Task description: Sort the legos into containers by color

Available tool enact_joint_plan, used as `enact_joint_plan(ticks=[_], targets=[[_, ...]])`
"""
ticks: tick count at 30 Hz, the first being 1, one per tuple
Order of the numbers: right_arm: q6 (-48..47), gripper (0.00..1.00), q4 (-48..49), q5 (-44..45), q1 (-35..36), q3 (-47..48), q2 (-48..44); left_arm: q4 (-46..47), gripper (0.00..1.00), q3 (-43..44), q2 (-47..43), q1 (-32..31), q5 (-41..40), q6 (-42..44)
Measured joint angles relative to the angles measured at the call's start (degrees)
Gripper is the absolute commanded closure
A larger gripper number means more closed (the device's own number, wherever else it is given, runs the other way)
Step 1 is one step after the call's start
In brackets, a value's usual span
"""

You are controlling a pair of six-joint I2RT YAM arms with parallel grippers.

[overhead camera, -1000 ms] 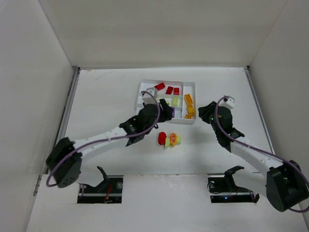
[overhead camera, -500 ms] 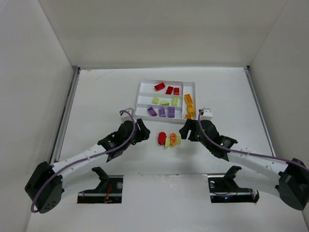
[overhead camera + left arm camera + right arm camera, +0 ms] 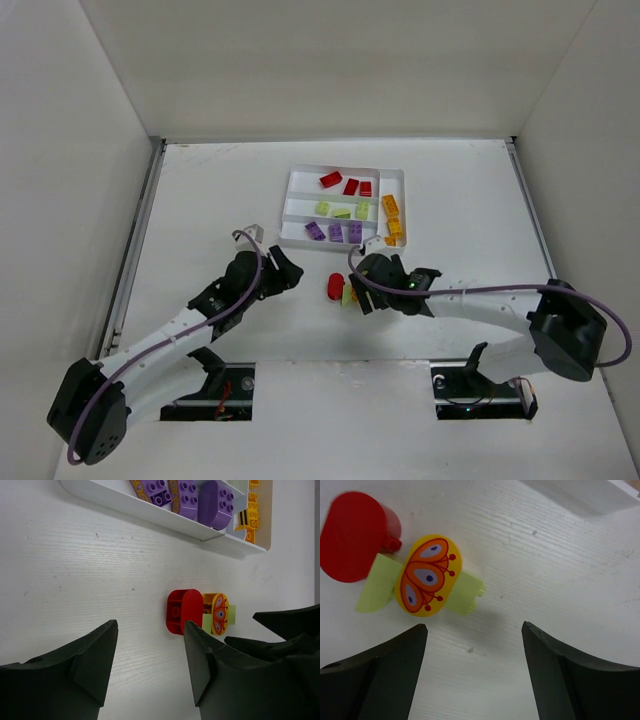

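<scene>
Three loose legos lie together on the table in front of the tray: a red one [image 3: 335, 287] [image 3: 184, 611] [image 3: 352, 535], a lime-yellow one [image 3: 348, 295] [image 3: 465, 595], and on top of it an orange-yellow oval piece with a butterfly print [image 3: 219, 613] [image 3: 427, 575]. My right gripper [image 3: 362, 290] [image 3: 474, 626] is open just beside the butterfly piece, with only bare table between its fingers. Left of the red lego, my left gripper [image 3: 285, 272] [image 3: 150, 625] is open and holds nothing. The white tray [image 3: 340, 168] [image 3: 125, 504] holds red, lime-yellow, purple [image 3: 182, 492] and orange-yellow legos in separate slots.
White walls enclose the table on the left, right and back. The two arm bases and cable openings sit along the near edge. The tray's near corner [image 3: 585, 492] shows at the top of the right wrist view. The right gripper's fingers [image 3: 285, 625] reach into the left wrist view.
The right arm swung from beside the tray down to the loose legos and its jaws opened. The left arm drew back from the tray toward the near left.
</scene>
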Motion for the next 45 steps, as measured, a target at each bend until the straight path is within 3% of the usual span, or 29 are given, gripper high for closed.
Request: enact_joint_plan(ticks=[7,16,23,28,36,45], targets=[[-6.1,0.16,-1.05,-1.46,-0.07,2.71,6.86,0.55,0.47,-1.14,-1.05,2.86,3.58,-0.39],[-12.22,0.21,4.85,-4.96,0.11,8.46,15.78,2.1,0.48,-1.16,-0.94,3.61,5.09,-0.5],[-13.64,0.21,8.37,-8.31,3.15,9.09,16.79,2.19,0.48,-1.16,-0.87,4.28,5.22,-0.55],[-13.44,0.31,11.21,-8.74,3.04,6.95,15.91,2.21,0.46,-1.16,0.04,4.24,5.38,-0.61],[-11.15,0.52,16.44,-8.9,2.97,0.52,11.89,2.19,0.34,-1.16,3.23,5.09,9.68,-2.82],[-10.01,0.57,17.59,-8.87,3.23,-1.81,6.19,5.7,0.2,-2.08,4.0,5.27,15.21,-5.57]])
